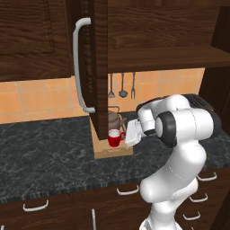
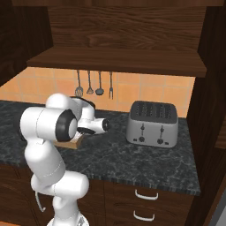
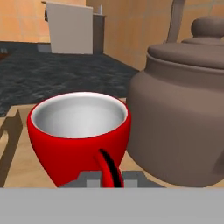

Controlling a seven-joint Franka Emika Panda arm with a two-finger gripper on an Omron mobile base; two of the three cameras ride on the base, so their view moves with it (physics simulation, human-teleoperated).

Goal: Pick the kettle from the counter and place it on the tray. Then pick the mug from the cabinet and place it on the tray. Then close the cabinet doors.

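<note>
Red mug (image 3: 78, 131), handle in clenched tool (image 3: 107, 177), sits beside kettle (image 3: 183, 113) on tray (image 1: 112, 152).

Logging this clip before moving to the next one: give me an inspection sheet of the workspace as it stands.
Surface: dark marbled counter.
Job's things: mug and kettle both on the tray, mug in front of the kettle; whether they touch cannot be told. Cabinet door stands open; shelf bare.
Clutter: toaster on the counter, to the right.
Gripper: shut on the mug's handle, at tray level.
Cables: nothing seen.
Surroundings: orange tiled wall, hanging utensils, drawers below.
</note>
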